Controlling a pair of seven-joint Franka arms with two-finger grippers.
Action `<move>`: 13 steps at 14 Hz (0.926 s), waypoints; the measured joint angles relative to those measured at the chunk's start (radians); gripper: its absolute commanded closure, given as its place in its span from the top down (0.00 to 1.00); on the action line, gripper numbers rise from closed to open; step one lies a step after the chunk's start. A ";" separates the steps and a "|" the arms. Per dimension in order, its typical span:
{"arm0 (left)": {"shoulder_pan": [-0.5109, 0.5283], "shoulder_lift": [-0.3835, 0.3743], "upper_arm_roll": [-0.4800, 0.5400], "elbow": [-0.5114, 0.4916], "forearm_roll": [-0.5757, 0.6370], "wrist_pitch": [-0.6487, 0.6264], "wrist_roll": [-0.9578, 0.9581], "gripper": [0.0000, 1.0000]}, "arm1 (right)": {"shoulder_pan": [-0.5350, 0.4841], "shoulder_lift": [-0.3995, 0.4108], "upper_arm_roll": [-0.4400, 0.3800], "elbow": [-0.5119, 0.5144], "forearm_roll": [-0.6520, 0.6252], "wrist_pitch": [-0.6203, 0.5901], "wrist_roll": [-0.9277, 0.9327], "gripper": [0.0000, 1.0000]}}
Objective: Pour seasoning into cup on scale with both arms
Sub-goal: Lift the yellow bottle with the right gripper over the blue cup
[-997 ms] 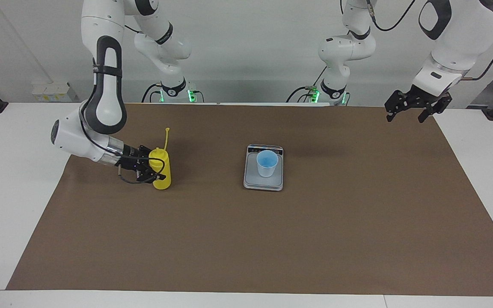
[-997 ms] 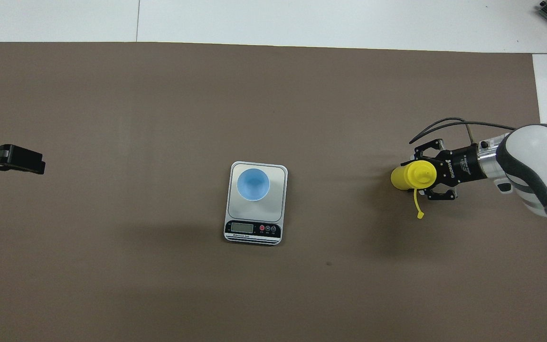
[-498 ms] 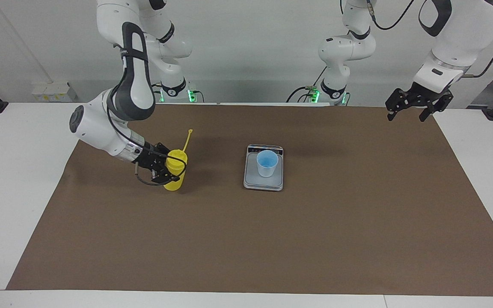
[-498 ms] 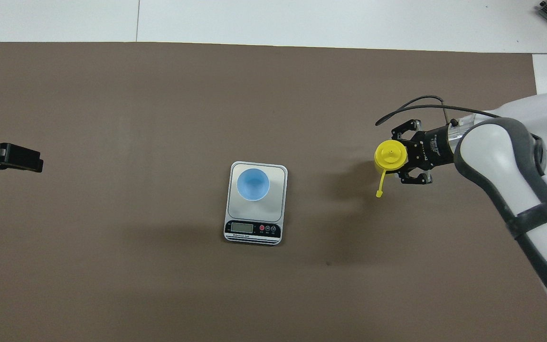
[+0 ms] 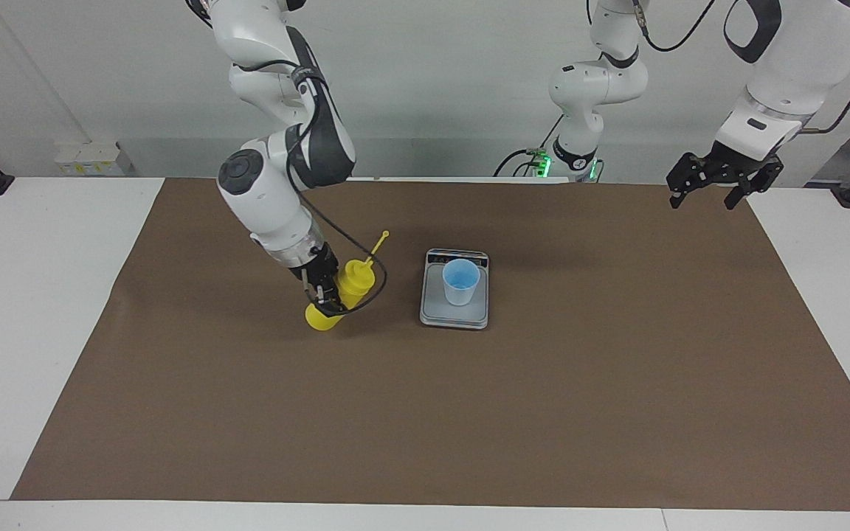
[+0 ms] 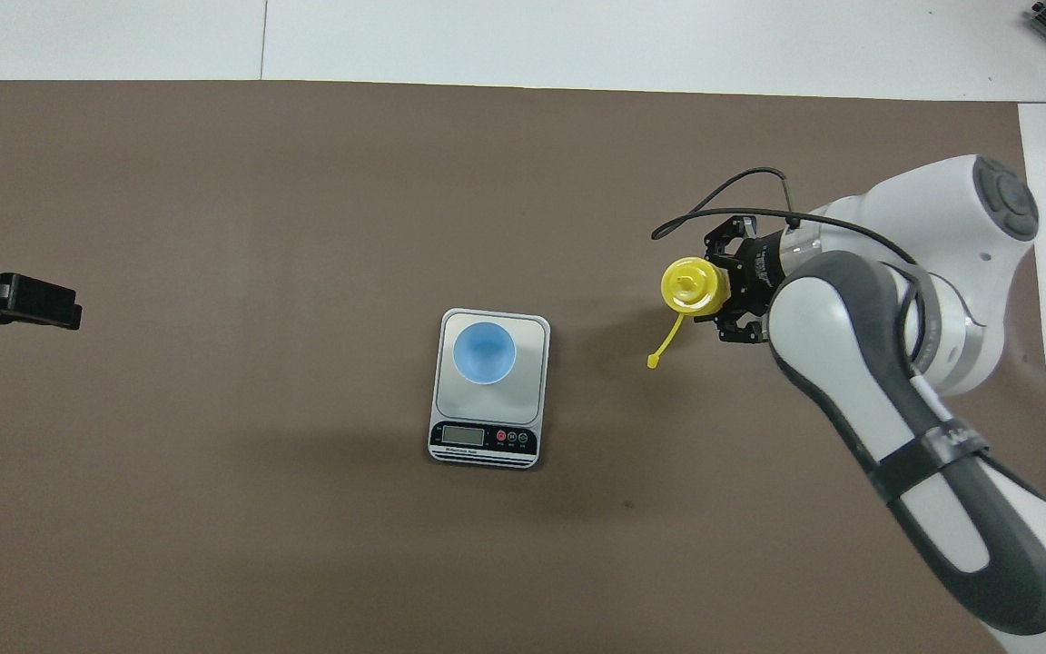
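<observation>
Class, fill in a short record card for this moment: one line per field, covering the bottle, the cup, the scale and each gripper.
Bottle: yellow squeeze bottle, tilted with its nozzle toward the scale, cap strap hanging loose
Cup: light blue cup, upright on the scale's plate
Scale: silver-grey kitchen scale, mid-table on the brown mat, display edge toward the robots
Right gripper: shut on the bottle's body, beside the scale toward the right arm's end
Left gripper: open, empty, waiting over the mat's side edge at the left arm's end
</observation>
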 measured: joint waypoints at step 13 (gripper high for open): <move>0.000 0.000 0.000 0.000 0.000 0.000 -0.001 1.00 | 0.218 0.108 0.000 0.211 -0.643 -0.034 0.305 0.00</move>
